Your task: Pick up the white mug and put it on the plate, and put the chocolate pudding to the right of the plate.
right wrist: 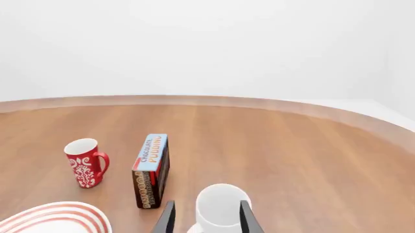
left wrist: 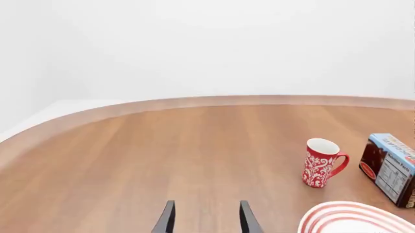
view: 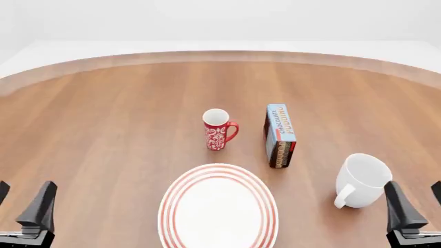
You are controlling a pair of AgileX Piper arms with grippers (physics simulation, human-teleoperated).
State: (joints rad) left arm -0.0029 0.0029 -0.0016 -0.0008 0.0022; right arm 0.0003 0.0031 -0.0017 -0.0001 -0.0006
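Plate (view: 218,209) lies at the bottom centre of the front view, flat on the wooden surface (view: 110,129), with nothing on it. White mug (view: 361,181) stands upright at the lower right, well apart from the plate, its handle turned toward the lower left. Pudding (view: 280,135) stands on a long edge just right of centre (blue face up, dark sides showing), above and right of the plate and near the red mug (view: 219,129), which stands upright at centre with its handle toward the pudding. The left gripper (view: 20,214) sits in the lower left corner, fingers spread wide and holding nothing, over bare surface. The right gripper (view: 413,206) sits in the lower right corner, also spread wide and holding nothing; in the right wrist view the white mug appears between its fingers (right wrist: 167,218), just ahead of them.
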